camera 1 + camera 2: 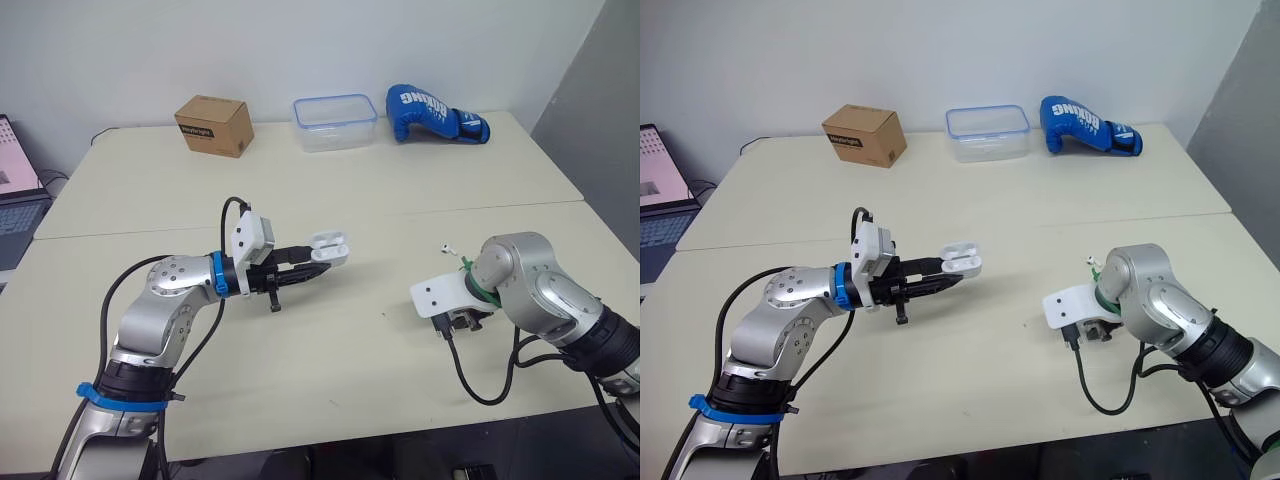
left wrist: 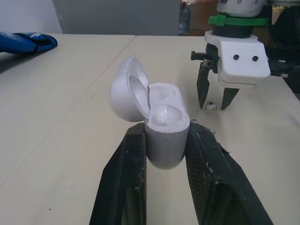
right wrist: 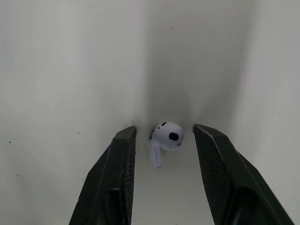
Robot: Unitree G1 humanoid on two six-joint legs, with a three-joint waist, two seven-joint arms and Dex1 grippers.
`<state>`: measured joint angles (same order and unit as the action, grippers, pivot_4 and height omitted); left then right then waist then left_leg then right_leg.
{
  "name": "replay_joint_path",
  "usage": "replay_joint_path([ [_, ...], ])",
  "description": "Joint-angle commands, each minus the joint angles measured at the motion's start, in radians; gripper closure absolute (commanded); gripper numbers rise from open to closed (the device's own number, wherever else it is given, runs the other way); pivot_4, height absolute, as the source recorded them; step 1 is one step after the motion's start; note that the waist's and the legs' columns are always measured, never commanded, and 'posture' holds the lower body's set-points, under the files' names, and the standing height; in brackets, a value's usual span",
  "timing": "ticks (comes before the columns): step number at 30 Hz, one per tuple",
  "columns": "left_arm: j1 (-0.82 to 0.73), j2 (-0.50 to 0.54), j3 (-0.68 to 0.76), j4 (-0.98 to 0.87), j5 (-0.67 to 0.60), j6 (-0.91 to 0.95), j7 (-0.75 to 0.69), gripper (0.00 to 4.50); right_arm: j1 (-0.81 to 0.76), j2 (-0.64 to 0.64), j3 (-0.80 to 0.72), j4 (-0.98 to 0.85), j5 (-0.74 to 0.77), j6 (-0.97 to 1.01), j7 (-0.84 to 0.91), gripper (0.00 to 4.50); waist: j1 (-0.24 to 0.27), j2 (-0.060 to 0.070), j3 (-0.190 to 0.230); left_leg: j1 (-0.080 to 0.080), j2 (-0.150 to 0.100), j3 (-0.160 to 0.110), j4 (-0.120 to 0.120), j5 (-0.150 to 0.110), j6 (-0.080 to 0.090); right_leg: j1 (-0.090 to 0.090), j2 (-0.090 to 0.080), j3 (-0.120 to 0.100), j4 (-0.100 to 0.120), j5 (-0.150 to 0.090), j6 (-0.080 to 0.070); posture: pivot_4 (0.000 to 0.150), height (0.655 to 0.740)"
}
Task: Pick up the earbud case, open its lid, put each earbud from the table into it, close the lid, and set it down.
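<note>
tabletop (image 1: pixel 330 200): one open earbud case (image 2: pixel 164 126) in left claw (image 1: pixel 318 265), right claw (image 3: pixel 164 127) wide astride one earbud (image 3: pixel 168 136), second earbud (image 1: pixel 443 245) nearby

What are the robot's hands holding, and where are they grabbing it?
The left gripper holds the earbud case by its lower body, lid open. The right gripper holds nothing: its open fingers stand either side of an earbud on the table.

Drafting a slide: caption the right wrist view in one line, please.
Open right gripper straddling an earbud lying on the table.
</note>
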<state>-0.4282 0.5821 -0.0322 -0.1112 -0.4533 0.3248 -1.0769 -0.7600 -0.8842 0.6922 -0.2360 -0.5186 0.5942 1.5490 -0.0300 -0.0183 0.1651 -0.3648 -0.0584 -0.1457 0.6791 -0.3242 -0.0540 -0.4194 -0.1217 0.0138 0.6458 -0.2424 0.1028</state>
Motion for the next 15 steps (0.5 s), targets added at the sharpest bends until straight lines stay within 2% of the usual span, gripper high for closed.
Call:
replay_joint_path([
  [1, -0.007, -0.005, 0.010, -0.032, -0.005, -0.017, 0.008, 3.72, 0.003, -0.004, 0.019, -0.011, -0.036, 0.012, 0.049, 2.55, 0.000, 0.000, 0.000, 0.000, 0.000, 0.000, 0.000, 0.000, 0.000, 0.000, 0.000, 0.000, 0.000, 0.000, 0.000, 0.150, 0.7307],
  [15, -0.007, -0.010, 0.009, -0.032, -0.002, -0.019, 0.013, 3.72, -0.012, -0.010, 0.051, -0.037, -0.055, 0.009, 0.065, 2.55, 0.000, 0.000, 0.000, 0.000, 0.000, 0.000, 0.000, 0.000, 0.000, 0.000, 0.000, 0.000, 0.000, 0.000, 0.000, 0.150, 0.7307],
])
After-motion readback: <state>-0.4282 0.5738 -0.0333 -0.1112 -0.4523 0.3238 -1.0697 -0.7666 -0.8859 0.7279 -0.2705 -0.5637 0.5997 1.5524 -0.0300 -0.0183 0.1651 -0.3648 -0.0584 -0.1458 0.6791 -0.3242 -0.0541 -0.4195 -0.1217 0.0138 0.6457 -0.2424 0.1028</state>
